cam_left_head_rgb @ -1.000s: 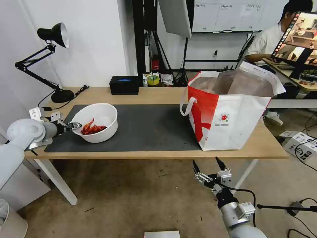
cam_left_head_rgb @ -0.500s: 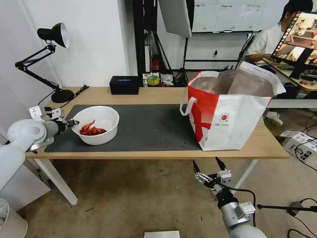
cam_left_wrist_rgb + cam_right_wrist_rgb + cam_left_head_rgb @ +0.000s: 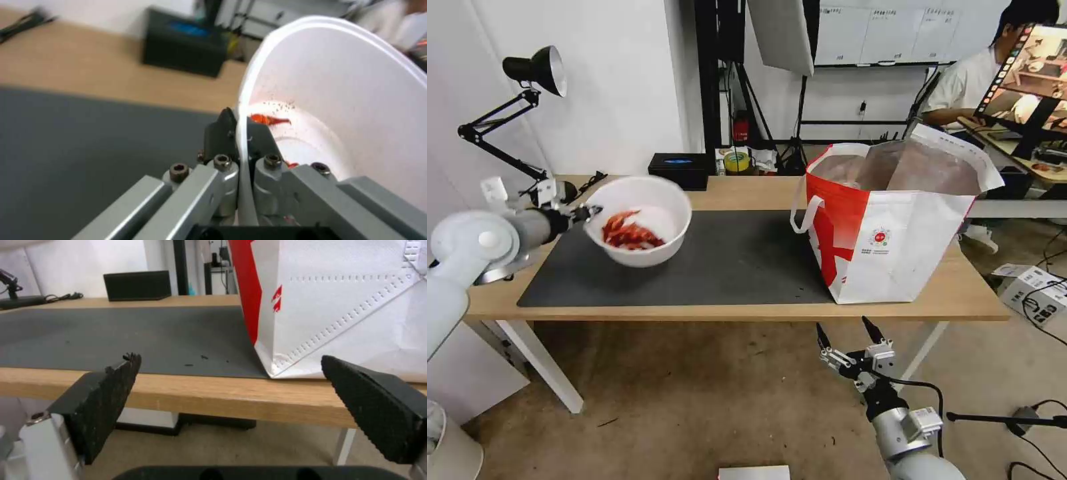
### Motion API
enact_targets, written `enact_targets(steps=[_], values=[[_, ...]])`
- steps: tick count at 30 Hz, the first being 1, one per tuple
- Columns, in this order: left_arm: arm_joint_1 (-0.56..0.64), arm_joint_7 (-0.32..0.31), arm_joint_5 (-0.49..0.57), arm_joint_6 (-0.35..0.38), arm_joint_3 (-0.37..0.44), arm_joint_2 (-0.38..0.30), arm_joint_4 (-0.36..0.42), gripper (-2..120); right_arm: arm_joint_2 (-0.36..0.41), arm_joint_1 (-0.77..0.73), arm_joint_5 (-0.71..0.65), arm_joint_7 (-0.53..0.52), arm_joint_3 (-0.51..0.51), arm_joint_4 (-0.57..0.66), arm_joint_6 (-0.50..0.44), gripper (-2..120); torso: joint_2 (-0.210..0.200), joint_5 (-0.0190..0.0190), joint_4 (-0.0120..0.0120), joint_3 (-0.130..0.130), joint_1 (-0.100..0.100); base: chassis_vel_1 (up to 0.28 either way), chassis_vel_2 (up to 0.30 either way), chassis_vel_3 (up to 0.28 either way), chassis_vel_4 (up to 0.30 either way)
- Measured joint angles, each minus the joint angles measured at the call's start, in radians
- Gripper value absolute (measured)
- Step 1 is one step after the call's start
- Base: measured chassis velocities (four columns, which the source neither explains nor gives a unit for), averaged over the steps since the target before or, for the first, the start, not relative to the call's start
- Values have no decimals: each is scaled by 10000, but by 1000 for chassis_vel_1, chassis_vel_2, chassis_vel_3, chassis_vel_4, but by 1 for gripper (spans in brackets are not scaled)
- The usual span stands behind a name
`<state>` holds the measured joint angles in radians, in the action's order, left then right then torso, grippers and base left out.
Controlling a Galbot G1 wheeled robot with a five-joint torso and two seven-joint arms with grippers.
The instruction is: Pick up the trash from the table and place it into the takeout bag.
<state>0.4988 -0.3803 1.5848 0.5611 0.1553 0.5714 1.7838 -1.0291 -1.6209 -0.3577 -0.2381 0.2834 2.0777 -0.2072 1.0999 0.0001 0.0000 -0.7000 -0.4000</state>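
Observation:
The white round bowl [image 3: 647, 212] with red crayfish shells [image 3: 627, 235] hangs tilted above the left part of the dark grey mat [image 3: 727, 260]. My left gripper [image 3: 587, 213] is shut on the bowl's near-left rim; in the left wrist view the fingers [image 3: 222, 133] pinch the white rim [image 3: 244, 140] of the bowl [image 3: 356, 100]. The takeout bag [image 3: 894, 227] stands open at the right of the table [image 3: 760, 312], foil lining showing. Below the table's front edge, my right gripper [image 3: 847, 333] is open with nothing between its pads [image 3: 106, 396], facing the bag [image 3: 347, 306].
A black box [image 3: 678, 171] sits at the back of the table, with a black desk lamp [image 3: 534, 127] at the back left. A tape roll [image 3: 736, 161] lies behind the table. Bare mat stretches between bowl and bag. A person sits far right behind the bag.
The left gripper has lifted the bowl off the mat, up and slightly right, tilting it. The right arm has not moved.

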Motion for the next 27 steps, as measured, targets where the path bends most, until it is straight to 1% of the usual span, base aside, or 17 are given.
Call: enact_targets(steps=[1, 2, 4, 5, 8, 9, 11, 12, 13, 16, 17, 19, 20, 23, 24, 27], values=[[-468, -112, 121, -48, -301, 187, 228, 0, 0, 0, 0, 0, -1, 0, 0, 100, 1, 0, 0, -1, 0, 0, 0, 0, 0], [-468, -112, 121, -48, -301, 187, 228, 0, 0, 0, 0, 0, -1, 0, 0, 100, 1, 0, 0, -1, 0, 0, 0, 0, 0], [-1268, -322, 294, -105, -831, 554, 474, 0, 0, 0, 0, 0, 0, 0, 0, 100, 0, 1, -2, 0, 0, 0, 0, 0, 0], [-1268, -322, 294, -105, -831, 554, 474, 0, 0, 0, 0, 0, 0, 0, 0, 100, 0, 1, -2, 0, 0, 0, 0, 0, 0], [-2320, -576, 509, -154, -1650, 1149, 563, 0, 0, 1, 0, 0, -1, 1, 0, 100, 0, 0, -3, -1, 0, 0, 0, 0, 0], [-2320, -576, 509, -154, -1650, 1149, 563, 0, 0, 1, 0, 0, -1, 1, 0, 100, 0, 0, -3, -1, 0, 0, 0, 0, 0], [-3140, -689, 602, -157, -2399, 1574, 367, 0, 0, 0, 0, 0, -1, 0, 0, 100, 0, 2, 1, 0, 0, 0, 0, 0, 0], [-3552, -777, 706, -158, -2726, 1844, 228, 0, 0, 1, 0, 1, 0, 1, 0, 100, 0, 0, -1, -1, -1, 0, 0, 0, 0], [-3552, -777, 706, -158, -2726, 1844, 228, 0, 0, 1, 0, 1, 0, 1, 0, 100, 0, 0, -1, -1, -1, 0, 0, 0, 0], [-4454, -1033, 933, -192, -3209, 2500, -108, 0, 0, 1, 0, 0, 0, 1, 0, 100, 0, 3, -2, -1, -2, 0, 0, 0, 0], [-4454, -1033, 933, -192, -3209, 2500, -108, 0, 0, 1, 0, 0, 0, 1, 0, 100, 0, 3, -2, -1, -2, 0, 0, 0, 0], [-5039, -1242, 1057, -264, -3499, 3016, -406, 0, 0, 1, 0, 1, 0, 0, 0, 100, 0, 2, -3, -1, -1, 0, 0, 0, 0], [-5039, -1242, 1057, -264, -3499, 3016, -406, 0, 0, 1, 0, 1, 0, 0, 0, 100, 0, 2, -3, -1, -1, 0, 0, 0, 0], [-5653, -1418, 1120, -346, -3790, 3814, -897, 0, 0, 1, 0, 0, 0, 0, 0, 100, 0, 0, 0, -1, -2, 0, 0, 0, 0], [-5653, -1418, 1120, -346, -3790, 3814, -897, 0, 0, 1, 0, 0, 0, 0, 0, 100, 0, 0, 0, -1, -2, 0, 0, 0, 0], [-6039, -1618, 1131, -481, -4062, 4722, -1398, 0, 0, 1, 0, 0, 0, 1, 0, 100, 1, 1, 0, 0, -1, 0, 0, 0, 0]])
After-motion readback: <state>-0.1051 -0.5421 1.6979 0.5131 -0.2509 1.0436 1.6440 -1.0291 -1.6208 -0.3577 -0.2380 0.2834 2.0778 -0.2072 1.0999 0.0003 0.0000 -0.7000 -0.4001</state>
